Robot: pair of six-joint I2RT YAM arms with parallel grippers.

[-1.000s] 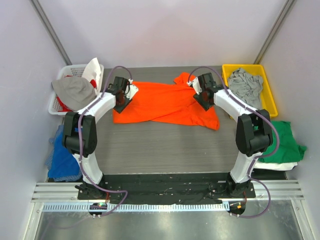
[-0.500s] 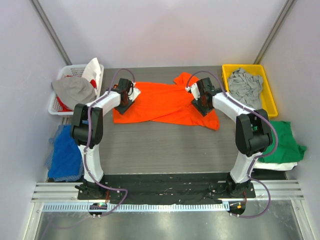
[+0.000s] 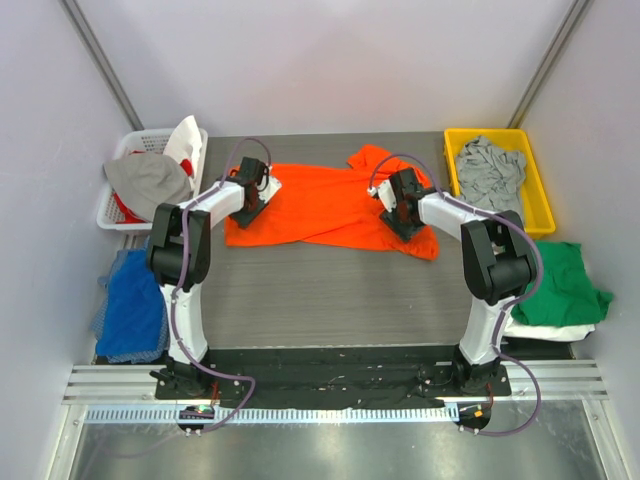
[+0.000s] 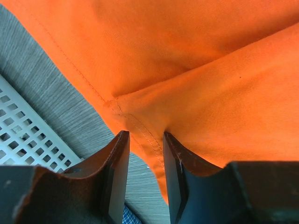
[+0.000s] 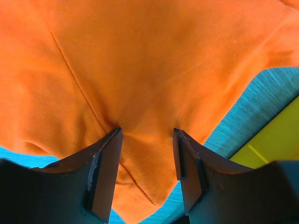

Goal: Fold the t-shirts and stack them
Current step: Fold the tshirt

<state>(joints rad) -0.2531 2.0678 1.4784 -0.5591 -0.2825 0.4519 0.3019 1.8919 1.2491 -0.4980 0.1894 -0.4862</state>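
The bright orange t-shirt (image 3: 320, 208) lies spread and rumpled across the back of the table. My left gripper (image 3: 250, 195) is down on its bottom hem, at the left end. In the left wrist view the jaws (image 4: 145, 140) stand open astride the stitched hem of the orange cloth (image 4: 196, 70). My right gripper (image 3: 400, 207) presses on the shirt's right part. Its jaws (image 5: 147, 133) are open, with a corner of orange cloth (image 5: 140, 60) between them. A light grey t-shirt (image 3: 490, 168) lies crumpled in the yellow bin. A green t-shirt (image 3: 562, 285) lies on a white one (image 3: 545, 328) at the right.
The yellow bin (image 3: 535, 190) stands at the back right. A white basket (image 3: 120, 215) with grey cloth (image 3: 148, 182) stands at the back left, and blue cloth (image 3: 130, 305) lies below it. Bare grey table (image 3: 320, 290) runs between the shirt and the arm bases.
The right gripper has moved nearer over the shirt's right part. The left gripper has come down onto the hem, its elbow swinging inward. The shirt has barely moved.
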